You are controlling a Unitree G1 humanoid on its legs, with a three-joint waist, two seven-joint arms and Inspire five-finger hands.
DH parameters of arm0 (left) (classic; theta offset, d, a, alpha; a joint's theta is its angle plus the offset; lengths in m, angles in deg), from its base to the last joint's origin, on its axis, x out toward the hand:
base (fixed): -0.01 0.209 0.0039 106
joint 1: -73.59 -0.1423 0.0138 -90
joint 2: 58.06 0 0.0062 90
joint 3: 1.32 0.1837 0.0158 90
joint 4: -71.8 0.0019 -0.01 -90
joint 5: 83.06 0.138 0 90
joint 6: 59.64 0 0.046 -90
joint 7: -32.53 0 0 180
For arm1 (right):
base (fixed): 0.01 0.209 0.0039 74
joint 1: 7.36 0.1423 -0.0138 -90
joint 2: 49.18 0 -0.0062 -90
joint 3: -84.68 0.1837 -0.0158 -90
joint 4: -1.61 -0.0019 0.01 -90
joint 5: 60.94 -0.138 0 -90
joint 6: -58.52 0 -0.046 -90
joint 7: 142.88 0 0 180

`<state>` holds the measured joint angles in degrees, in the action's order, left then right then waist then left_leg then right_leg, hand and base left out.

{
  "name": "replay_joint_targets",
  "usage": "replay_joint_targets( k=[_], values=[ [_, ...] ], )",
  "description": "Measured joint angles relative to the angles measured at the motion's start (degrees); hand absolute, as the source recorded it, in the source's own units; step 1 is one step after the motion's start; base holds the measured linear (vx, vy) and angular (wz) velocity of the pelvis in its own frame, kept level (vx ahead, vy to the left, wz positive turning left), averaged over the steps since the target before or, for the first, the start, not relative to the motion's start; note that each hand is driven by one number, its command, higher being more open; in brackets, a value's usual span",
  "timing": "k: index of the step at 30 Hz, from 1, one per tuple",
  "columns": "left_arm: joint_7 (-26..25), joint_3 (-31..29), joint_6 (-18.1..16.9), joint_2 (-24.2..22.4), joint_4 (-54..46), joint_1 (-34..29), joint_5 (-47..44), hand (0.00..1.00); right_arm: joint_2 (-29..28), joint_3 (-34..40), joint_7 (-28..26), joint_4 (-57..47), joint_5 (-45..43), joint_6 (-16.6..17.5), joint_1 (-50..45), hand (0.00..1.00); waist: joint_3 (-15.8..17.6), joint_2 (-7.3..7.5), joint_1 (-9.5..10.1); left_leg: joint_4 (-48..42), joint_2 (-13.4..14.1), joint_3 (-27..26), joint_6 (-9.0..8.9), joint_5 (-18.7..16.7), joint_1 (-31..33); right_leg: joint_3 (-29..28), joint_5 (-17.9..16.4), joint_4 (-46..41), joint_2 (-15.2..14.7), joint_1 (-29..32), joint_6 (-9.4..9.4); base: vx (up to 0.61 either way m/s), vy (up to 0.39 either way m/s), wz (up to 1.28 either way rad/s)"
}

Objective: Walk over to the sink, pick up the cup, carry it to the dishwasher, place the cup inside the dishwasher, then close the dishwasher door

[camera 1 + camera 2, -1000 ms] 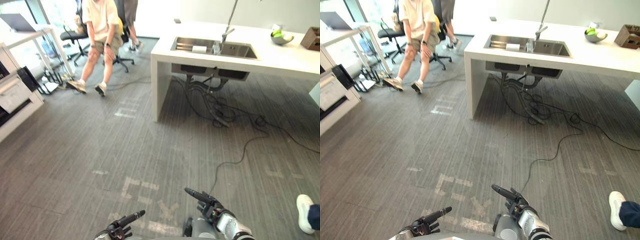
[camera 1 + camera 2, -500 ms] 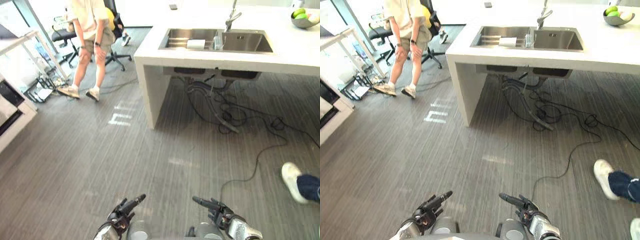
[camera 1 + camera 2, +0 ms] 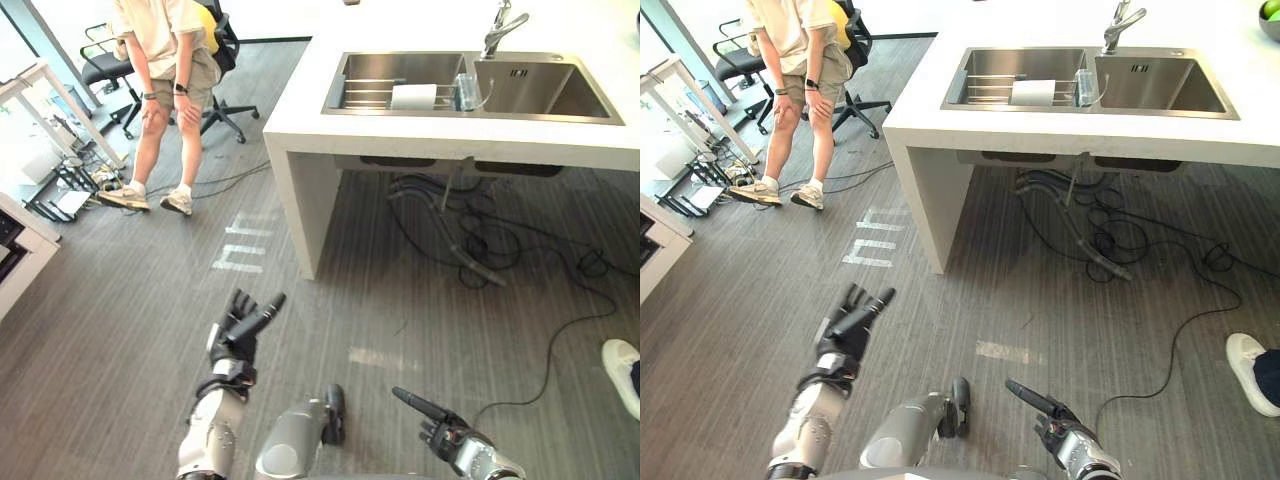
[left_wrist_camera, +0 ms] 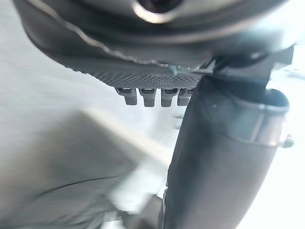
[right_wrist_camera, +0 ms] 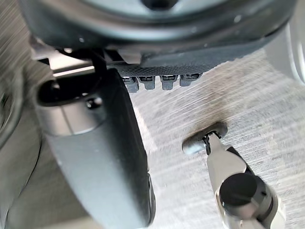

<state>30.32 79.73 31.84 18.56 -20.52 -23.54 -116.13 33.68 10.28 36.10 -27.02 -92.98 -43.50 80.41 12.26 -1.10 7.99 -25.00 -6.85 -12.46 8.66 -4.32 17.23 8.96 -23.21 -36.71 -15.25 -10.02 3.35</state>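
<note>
Left eye view: I see the white cup [image 3: 466,92] on its side in the sink [image 3: 560,90] of the white worktop [image 3: 400,125], well apart from both hands. Left wrist view: left hand [image 4: 143,67], fingers [image 4: 147,98] released, straight. Right wrist view: right hand [image 5: 157,52] likewise, floor [image 5: 190,109] beyond

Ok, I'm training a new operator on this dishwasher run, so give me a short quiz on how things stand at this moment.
1. True or false: the left hand and the right hand are both shut into fists.
2. Where is the cup? A) in the left hand; B) at the sink; C) in the right hand.
3. What colour is the item lying beside the cup?

Key: 1 false, both hands are open with straight fingers and hold nothing. 2 B. 3 clear.
</note>
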Motion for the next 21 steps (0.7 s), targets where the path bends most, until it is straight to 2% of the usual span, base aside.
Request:
replay_joint_targets(
  k=[1,2,3,4,5,6,7,8,9,10,11,12,13,14,15,16,18,21],
  values=[
    [0.1,0.46,0.68,0.67,-4.48,0.06,1.22,1.0,0.55,3.47,0.19,0.57,0.21,0.78,-0.57,1.0,-0.64,0.84,-0.93,-0.07,-2.03,0.7,0.52,-1.46,-0.82,0.03,5.9,-11.64,-3.03,5.08,2.59,0.49,0.171,0.73],
    [0.41,0.67,1.09,1.11,-6.51,0.04,1.83,1.0,0.74,5.09,0.25,1.59,0.2,0.81,-0.67,1.0,-0.77,1.0,-1.42,0.27,-2.72,1.35,1.0,-2.21,-1.99,-0.15,9.84,-15.58,-3.88,6.46,2.57,0.47,0.186,0.36],
    [0.49,0.68,1.15,1.32,-9.59,0.05,2.86,1.0,0.62,7.45,0.27,2.5,0.58,0.9,-0.73,1.0,-0.73,1.09,-1.56,1.87,-3.26,1.66,0.8,-3.16,-5.26,-0.58,10.47,-22.17,-4.99,9.29,1.82,0.5,0.175,0.0],
    [0.4,0.25,1.11,1.46,-11.51,0.04,3.16,1.0,-0.24,8.87,0.22,2.68,0.74,1.23,-1.46,1.0,-0.82,0.88,-1.48,4.58,-3.29,1.96,0.67,-3.65,-9.38,0.23,9.33,-26.2,-5.27,11.89,0.24,0.49,0.166,-0.17],
    [0.31,0.21,0.71,1.73,-12.02,0.09,3.24,1.0,-0.69,9.35,0.13,2.77,0.75,1.52,-1.98,1.0,-0.93,0.71,-1.54,6.3,-3.29,2.35,0.67,-3.65,-11.43,1.14,8.49,-26.56,-5.07,13.11,-1.03,0.46,0.138,-0.16],
    [0.16,0.26,0.17,2.25,-12.79,0.09,3.18,1.0,-1.87,10.29,0.0,2.65,0.79,2.07,-2.89,1.0,-1.54,0.1,-1.66,9.19,-3.21,3.23,0.54,-3.48,-13.97,2.62,6.71,-24.96,-4.17,15.92,-2.1,0.31,0.072,0.03],
    [0.18,0.38,-0.66,2.82,-13.46,0.23,2.96,1.0,-2.79,10.93,-0.43,2.56,0.8,2.09,-3.27,1.0,-2.05,0.04,-2.24,11.36,-2.98,4.2,0.32,-3.28,-15.81,3.79,4.98,-21.27,-2.79,18.74,-2.31,0.37,0.05,0.22],
    [0.52,0.49,-2.11,3.41,-13.56,1.08,2.52,1.0,-3.48,11.76,-0.86,2.56,0.73,2.07,-3.68,1.0,-2.09,-0.5,-2.96,13.13,-2.35,5.25,0.17,-3.18,-17.7,4.26,3.86,-12.63,-0.21,22.05,-1.89,0.29,0.01,0.38],
    [0.88,0.48,-3.05,3.58,-13.5,1.73,2.39,1.0,-3.67,12.89,-1.13,2.56,0.6,2.04,-4.05,1.0,-2.13,-0.96,-3.46,13.48,-1.97,6.21,0.11,-3.23,-18.61,3.57,4.26,-4.58,1.71,24.02,-1.18,0.37,-0.008,0.5],
    [1.37,0.46,-4.29,3.9,-13.33,2.2,1.83,1.0,-3.67,13.41,-1.49,2.55,0.6,2.08,-4.29,1.0,-2.09,-1.1,-4.07,13.85,-1.71,7.22,-0.02,-3.33,-19.6,2.11,6.09,3.63,3.33,25.21,0.15,0.39,-0.035,0.74],
    [2.34,0.48,-5.55,5.35,-12.89,2.57,0.39,1.0,-3.93,13.76,-2.09,2.58,0.65,2.05,-4.47,1.0,-2.11,-1.2,-4.75,14.58,-1.35,9.15,-1.23,-4.02,-21.97,0.13,11.57,13.41,5.31,26.09,0.64,0.4,-0.051,0.73],
    [2.97,0.48,-6.0,6.11,-12.66,2.52,-0.2,1.0,-4.18,14.05,-2.4,2.68,0.76,2.04,-4.62,1.0,-2.18,-1.07,-4.73,14.82,-1.29,10.01,-1.97,-4.51,-23.21,-0.6,14.25,15.54,5.84,25.96,0.28,0.42,-0.098,0.86],
    [3.96,0.36,-6.93,7.24,-12.4,2.16,-1.38,1.0,-4.61,14.54,-2.64,3.25,0.77,2.04,-5.01,1.0,-2.46,-0.56,-4.61,14.96,-1.33,11.89,-3.43,-5.43,-25.49,-1.35,20.09,17.41,6.42,25.22,-0.38,0.43,-0.16,0.66],
    [4.45,0.3,-7.46,7.73,-12.41,1.83,-1.95,1.0,-4.76,14.75,-2.85,3.71,0.79,2.05,-5.32,1.0,-2.73,-0.13,-4.54,15.0,-1.53,12.5,-4.09,-5.9,-26.5,-1.26,23.66,17.98,6.52,24.64,-0.72,0.52,-0.242,0.95],
    [6.13,-0.34,-8.53,8.12,-12.46,1.16,-2.55,1.0,-4.88,15.17,-3.49,5.28,0.95,2.06,-6.0,1.0,-4.09,1.29,-4.03,15.04,-2.23,13.8,-5.42,-7.66,-28.12,-0.02,26.95,18.06,6.25,23.55,-2.4,0.5,-0.282,0.57],
    [6.93,-1.0,-9.03,6.97,-12.56,0.44,-3.1,1.0,-4.26,15.46,-3.79,6.04,1.01,2.15,-5.25,1.0,-4.42,-0.43,-2.64,14.47,-0.86,14.26,-5.31,-8.74,-28.3,0.38,25.84,18.45,7.43,23.05,-2.31,0.4,-0.23,0.35],
    [8.04,-1.99,-8.96,6.05,-12.56,-0.34,-3.56,1.0,-2.97,15.38,-4.67,6.47,0.81,2.33,-3.86,1.0,-4.55,-1.92,-1.7,13.98,0.94,16.02,-5.7,-9.04,-28.05,1.22,25.48,20.56,9.29,21.96,-3.18,0.33,-0.189,0.01],
    [10.16,-1.08,-7.46,5.37,-12.58,-0.3,-2.88,1.0,-3.06,14.92,-5.22,6.45,0.56,2.31,-2.57,1.0,-4.65,-2.11,-1.68,14.67,3.36,17.7,-5.71,-9.04,-28.76,2.87,24.39,21.87,11.58,20.44,-4.66,0.25,-0.167,0.08]
  ],
)
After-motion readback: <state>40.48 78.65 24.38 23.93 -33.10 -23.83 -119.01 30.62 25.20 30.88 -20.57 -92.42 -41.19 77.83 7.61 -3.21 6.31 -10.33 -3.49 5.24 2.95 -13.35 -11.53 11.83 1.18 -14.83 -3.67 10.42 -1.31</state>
